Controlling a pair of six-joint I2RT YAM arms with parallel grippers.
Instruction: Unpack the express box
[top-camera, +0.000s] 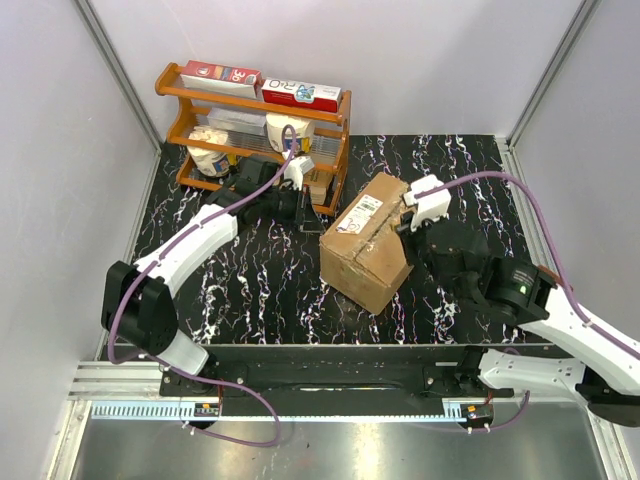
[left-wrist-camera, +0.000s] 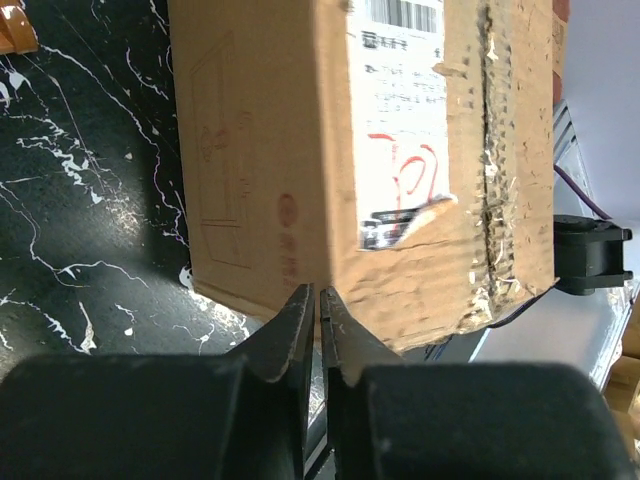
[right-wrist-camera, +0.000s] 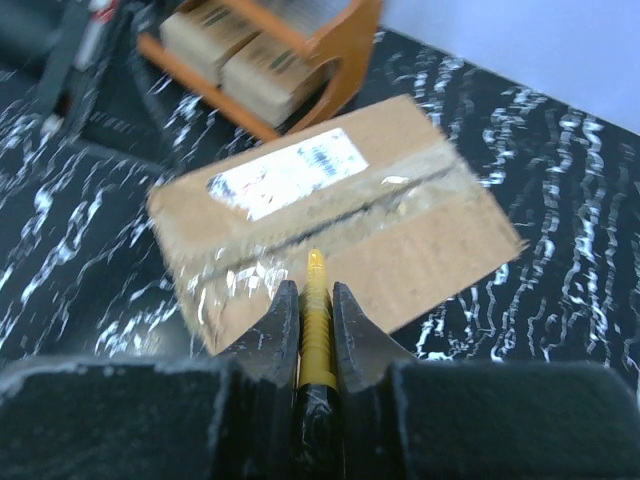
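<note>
- My right claw (right-wrist-camera: 316, 290) is clamped on a yellow tool (right-wrist-camera: 317, 320). Its tip sticks out past the fingertips.
- The express box (right-wrist-camera: 330, 215) lies straight ahead of and below that claw, on the black marbled table (top-camera: 250, 290). The tool tip is aimed at the taped seam (right-wrist-camera: 395, 190) on the box's top face.
- The box's long axis, and the seam with it, runs crosswise to the right claw, from near-left to far-right. The tip sits toward the left part of the seam. I judge the coming move to be a cut sideways along the seam rather than a push forward.
- I cannot tell whether the tip touches the tape yet.
- My left claw (left-wrist-camera: 312, 305) is closed on nothing. The box's end is just beyond its fingertips, and from there the seam runs away from the claw.
- Both claws are close to the box, but only the right one carries the tool, so I judge the cut to be its job.
- Count: one express box, flaps shut and taped, with one white label (right-wrist-camera: 290, 172); one yellow tool; one wooden rack (top-camera: 175, 95) beyond the box; two red-and-white boxes (top-camera: 220, 75) on top of the rack.
</note>
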